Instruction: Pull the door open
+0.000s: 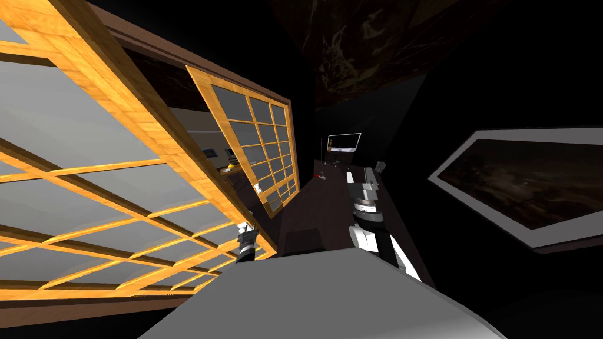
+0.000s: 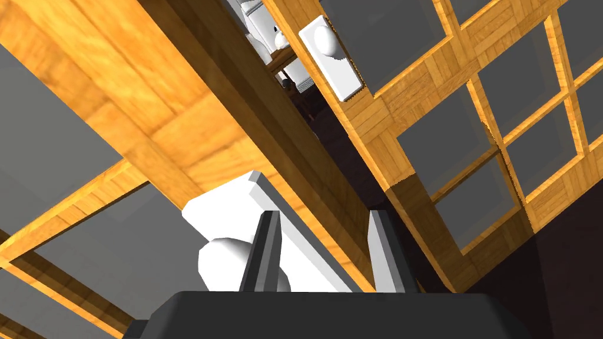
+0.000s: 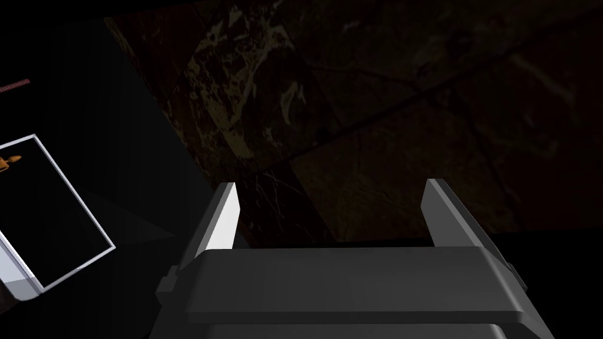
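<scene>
- The door [image 1: 129, 103], a wooden lattice with grey panes, stood close on my left. Its free edge ran down to the left gripper [image 1: 246, 231].
- Its white handle [image 2: 227, 206], a knob on a plate, sat just beside that gripper, near the free edge.
- I could not tell whether the left jaws were clamped on the handle or merely beside it.
- The right gripper [image 3: 333, 188] was out in front on my right, well apart from the door, with its jaws wide apart and holding nothing.
- By its build the door looked stiff and fairly heavy, so it probably wanted a steady pull along its hinge arc, not a jerk.
- The knob looked smooth and round and likely to slip. The neck by the plate seemed the best hold.
- The panes looked fragile and were no place to press.
- The far leaf [image 1: 253, 147] stood ajar, with a narrow gap between the two free edges. The far handle [image 2: 330, 59] sat by that gap.
- Swinging room seemed to lie towards me, so the right arm might need to keep clear.
</scene>
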Motion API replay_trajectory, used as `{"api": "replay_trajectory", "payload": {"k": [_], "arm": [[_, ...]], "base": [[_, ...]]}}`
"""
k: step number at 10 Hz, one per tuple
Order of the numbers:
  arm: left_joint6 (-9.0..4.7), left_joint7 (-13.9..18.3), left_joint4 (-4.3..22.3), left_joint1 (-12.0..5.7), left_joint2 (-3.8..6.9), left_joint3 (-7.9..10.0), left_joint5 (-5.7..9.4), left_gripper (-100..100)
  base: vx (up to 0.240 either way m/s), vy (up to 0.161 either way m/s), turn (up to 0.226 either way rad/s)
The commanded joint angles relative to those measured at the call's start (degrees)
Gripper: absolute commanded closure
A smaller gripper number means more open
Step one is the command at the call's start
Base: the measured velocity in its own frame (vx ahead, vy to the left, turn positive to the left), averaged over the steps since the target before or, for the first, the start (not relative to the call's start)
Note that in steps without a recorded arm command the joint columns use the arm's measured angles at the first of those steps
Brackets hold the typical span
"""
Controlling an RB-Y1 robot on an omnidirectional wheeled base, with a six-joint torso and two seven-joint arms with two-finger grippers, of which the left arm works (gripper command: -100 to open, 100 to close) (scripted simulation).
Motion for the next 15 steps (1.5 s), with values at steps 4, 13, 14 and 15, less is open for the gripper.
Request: {"api": "replay_trajectory", "payload": {"k": [4,13,14,15], "arm": [[0.51,6.3,-1.5,0.79,0.84,-1.39,2.87,-100],[0.36,18.5,-3.8,0.20,1.01,-6.16,7.34,-100],[0.35,19.6,-4.0,0.15,1.02,-6.57,7.72,-100],[0.34,20.3,-4.1,0.12,1.03,-6.85,7.98,-100]], "base": [[-0.087,0.039,-0.068],[-0.103,0.032,-0.080],[-0.095,0.014,-0.056],[-0.078,0.020,-0.046]]}}
